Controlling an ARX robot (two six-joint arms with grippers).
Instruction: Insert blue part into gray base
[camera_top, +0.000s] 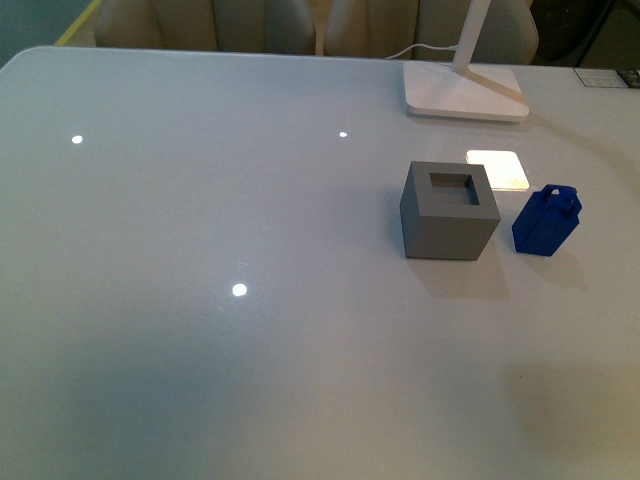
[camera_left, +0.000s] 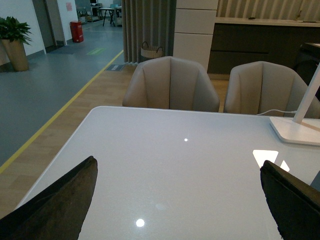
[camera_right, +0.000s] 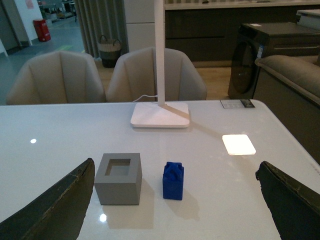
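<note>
Status: insertion not begun. Neither arm shows in the front view.

Gray base (camera_top: 450, 212) stands in the far right quarter of the tabletop (camera_top: 200, 330), square hole facing up and empty. Blue part (camera_top: 546, 222) is upright on the table just beside the base, on the side toward the right edge. The two are apart, not touching. Its long axis is vertical, with the loop handle on top. It looks slightly turned against the base's faces, but I cannot tell by how much.

Right gripper (camera_right: 175, 165): fingers wide apart, holding nothing. The blue part lies straight ahead of it, centred between the fingers, with the base off to one side.

Left gripper (camera_left: 177, 165): fingers also apart and empty. Its view shows neither task object clearly.

Judgement: the right arm is the nearer and better lined up for the pick.

Clearances: there is bare table from the objects to the near edge and to the right edge. The white lamp foot (camera_top: 465, 92) sits at the far edge, well apart. The tight spot is the narrow gap between part and base, where one finger must pass.
</note>
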